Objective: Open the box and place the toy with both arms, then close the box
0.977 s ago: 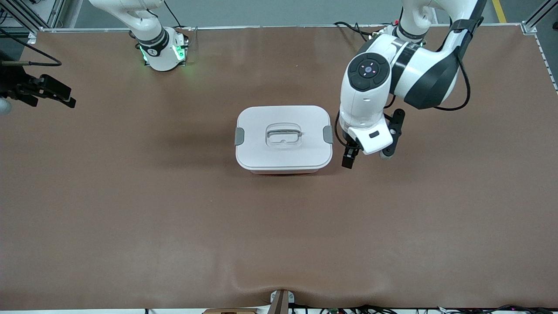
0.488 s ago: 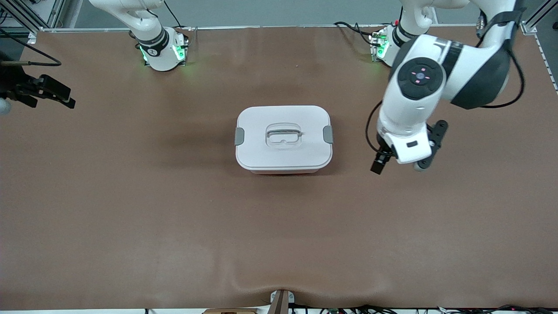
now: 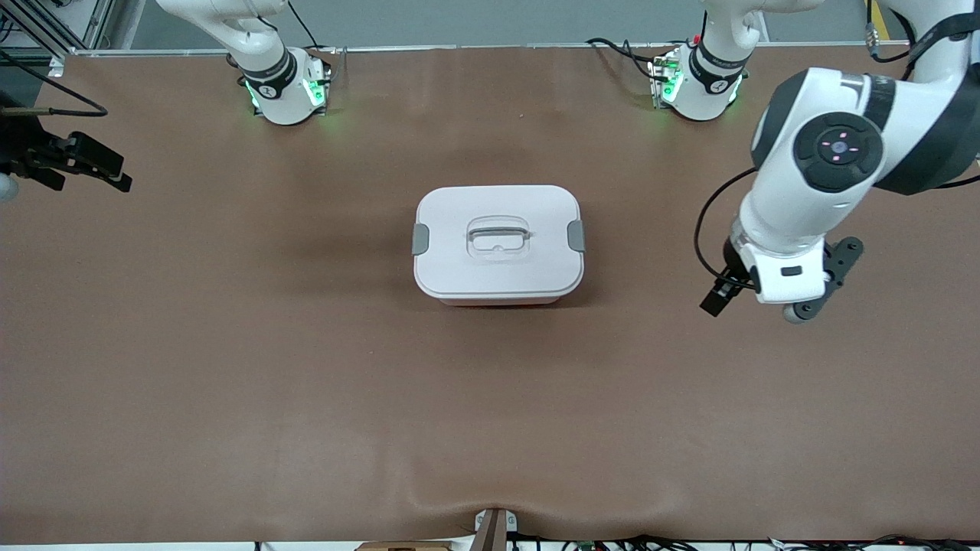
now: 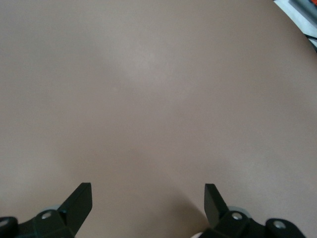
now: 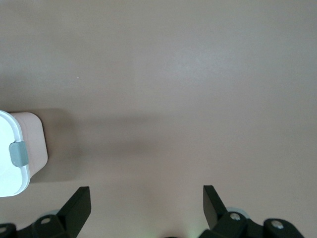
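Though closed, box (image 3: pixel 498 260) beside left end effector (image 3: pixel 754 302)

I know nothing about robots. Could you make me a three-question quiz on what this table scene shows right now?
1. True or false: the flat white lid sits closed on the rounded pale pink plastic box.
2. Which gripper hangs over bare brown table toward its own arm's end, apart from the box? A) left gripper B) right gripper C) neither
3. Fill in: both grippers' black fingers stand ____ and hold nothing.

Key
1. True; both grey side clips lie against the lid's edges.
2. A. The right gripper waits at the table's edge by the right arm's end.
3. open
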Motion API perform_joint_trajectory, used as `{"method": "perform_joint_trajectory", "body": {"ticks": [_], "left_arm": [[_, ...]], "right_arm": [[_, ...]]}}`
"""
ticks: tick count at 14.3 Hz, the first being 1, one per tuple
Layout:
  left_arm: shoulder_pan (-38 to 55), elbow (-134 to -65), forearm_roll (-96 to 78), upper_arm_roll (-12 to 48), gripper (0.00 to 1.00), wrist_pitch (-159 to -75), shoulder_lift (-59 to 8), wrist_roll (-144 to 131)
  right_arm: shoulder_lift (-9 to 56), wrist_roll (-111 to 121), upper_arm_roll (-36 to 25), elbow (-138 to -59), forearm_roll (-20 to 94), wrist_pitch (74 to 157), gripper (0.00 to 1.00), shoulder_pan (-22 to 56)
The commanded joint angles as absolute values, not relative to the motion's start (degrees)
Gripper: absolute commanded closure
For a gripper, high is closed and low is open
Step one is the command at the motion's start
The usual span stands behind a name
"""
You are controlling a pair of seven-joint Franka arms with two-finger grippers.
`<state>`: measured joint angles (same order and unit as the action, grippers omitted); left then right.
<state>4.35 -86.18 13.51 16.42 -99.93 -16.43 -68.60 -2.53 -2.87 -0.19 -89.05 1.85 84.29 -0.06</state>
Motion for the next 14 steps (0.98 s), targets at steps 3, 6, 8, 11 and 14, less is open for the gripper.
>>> {"method": "perform_joint_trajectory", "body": {"ticks": [3,6,8,11,14], "left_arm": [[-1.31,-86.22,13.45,16.61,0.00,-98.00,-13.80,-51.99],[-1.23,-86.22,13.36,12.66,0.00,-95.98,-12.05,-40.73],[-1.23,-86.22,11.18,10.30,0.00,-93.88,-9.77,-34.22],[-0.97,-86.13,0.92,4.59,0.00,-92.72,-6.60,-27.89],[-0.70,-86.31,-3.25,0.35,0.00,-92.46,-4.49,-18.32]], "right_arm": [[-2.64,-2.46,-0.35,-88.86,1.49,84.38,0.00,-0.09],[-2.55,-2.46,-0.35,-88.86,1.49,84.29,0.00,-0.09],[-2.55,-2.46,-0.35,-88.94,1.49,84.29,0.00,-0.18],[-2.55,-2.46,-0.35,-88.94,1.49,84.29,0.00,-0.18],[-2.55,-2.46,-0.44,-88.86,1.58,84.37,0.00,-0.18]]}}
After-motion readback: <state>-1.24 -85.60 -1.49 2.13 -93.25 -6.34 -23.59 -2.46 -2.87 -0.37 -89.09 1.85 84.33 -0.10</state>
